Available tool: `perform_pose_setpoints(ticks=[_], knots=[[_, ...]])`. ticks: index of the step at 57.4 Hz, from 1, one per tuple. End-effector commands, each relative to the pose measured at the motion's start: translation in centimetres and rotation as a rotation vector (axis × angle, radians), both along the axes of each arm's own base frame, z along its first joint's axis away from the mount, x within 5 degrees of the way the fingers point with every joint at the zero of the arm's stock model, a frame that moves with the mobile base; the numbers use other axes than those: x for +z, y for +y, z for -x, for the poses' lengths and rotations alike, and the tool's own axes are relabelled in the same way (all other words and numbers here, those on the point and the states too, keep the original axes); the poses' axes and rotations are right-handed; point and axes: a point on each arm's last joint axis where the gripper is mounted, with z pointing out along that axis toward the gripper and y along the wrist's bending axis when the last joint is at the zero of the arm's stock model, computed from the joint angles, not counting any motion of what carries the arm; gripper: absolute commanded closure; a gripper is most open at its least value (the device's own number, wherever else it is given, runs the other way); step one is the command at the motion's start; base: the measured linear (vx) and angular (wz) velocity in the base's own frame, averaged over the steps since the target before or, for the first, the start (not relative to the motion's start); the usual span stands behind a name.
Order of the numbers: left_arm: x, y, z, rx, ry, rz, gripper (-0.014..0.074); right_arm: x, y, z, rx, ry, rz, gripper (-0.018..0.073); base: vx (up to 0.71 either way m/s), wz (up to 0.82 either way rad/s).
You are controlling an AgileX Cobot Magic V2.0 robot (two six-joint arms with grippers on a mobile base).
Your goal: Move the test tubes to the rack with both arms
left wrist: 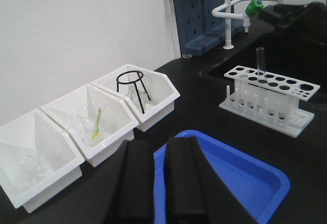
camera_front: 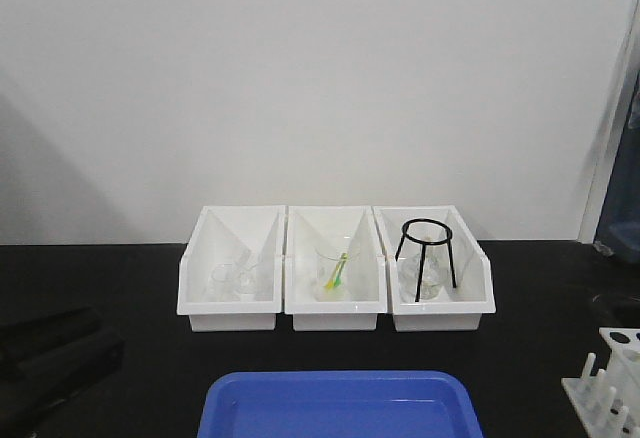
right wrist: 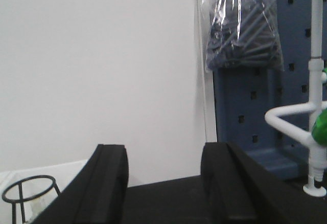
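Observation:
The white rack (left wrist: 278,88) stands on the black bench at the right, with its pegs on the near side. Its edge also shows at the lower right of the front view as the rack (camera_front: 612,378). One clear test tube (left wrist: 260,64) stands upright in a back-row hole. My left gripper (left wrist: 159,144) hovers to the left of the blue tray (left wrist: 240,175). Its fingers stand almost together with only a thin slit and nothing between them. My right gripper (right wrist: 164,152) is open and empty, facing the white wall, with the rack out of its view.
Three white bins (camera_front: 336,310) line the back. They hold small glassware, a beaker with a yellow-green dropper (camera_front: 337,274) and a black tripod stand (camera_front: 427,248) over a flask. The left arm's dark bulk (camera_front: 55,353) lies at the lower left. A white tap with green knobs (left wrist: 240,4) stands behind the rack.

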Motion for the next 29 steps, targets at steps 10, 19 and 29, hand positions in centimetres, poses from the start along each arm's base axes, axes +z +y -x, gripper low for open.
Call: perform_pose_setpoints(ticks=[10, 19, 29], knots=[[1.0, 0.1, 0.3, -0.008, 0.002, 0.016, 0.041, 6.2, 2.0, 4.6, 0.021, -0.005, 0.104, 0.0312, 0.0, 0.0], [0.5, 0.1, 0.4, -0.011, 0.04, -0.02, 0.0594, 7.6, 2.7, 8.0, -0.025, 0.096, 0.094, 0.0526, 0.0, 0.0], [0.5, 0.1, 0.4, -0.013, 0.044, -0.012, 0.0617, 8.7, 3.4, 10.8, -0.062, 0.097, 0.078, 0.0573, 0.0, 0.0]])
